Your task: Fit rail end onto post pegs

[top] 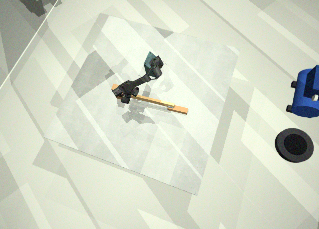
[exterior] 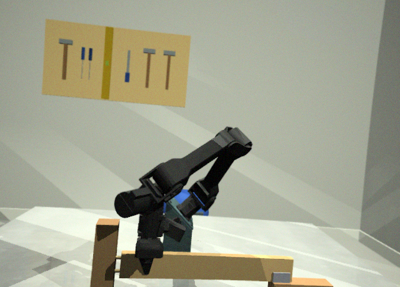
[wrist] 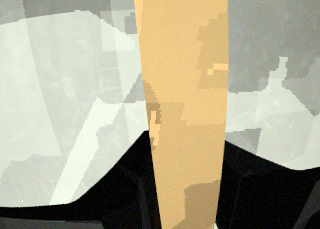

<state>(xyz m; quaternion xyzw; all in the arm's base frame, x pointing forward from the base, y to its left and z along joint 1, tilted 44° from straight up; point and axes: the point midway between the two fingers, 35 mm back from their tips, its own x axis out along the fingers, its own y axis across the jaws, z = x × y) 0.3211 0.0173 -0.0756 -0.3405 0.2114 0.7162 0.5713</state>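
Note:
The rail is held off the table and looks about level. Its far end sits in the grey bracket on the footboard block. My gripper is shut on the rail near its post end, pointing down, one finger on each side. The post stands upright with a narrow gap to the rail. The upper peg and lower peg bridge that gap. Whether their tips are inside the holes cannot be told.
The arm's teal base stands behind the rail, on the pale table. The arm reaches over from it. A tool board hangs on the wall. A blue machine and a black round object are beyond the table.

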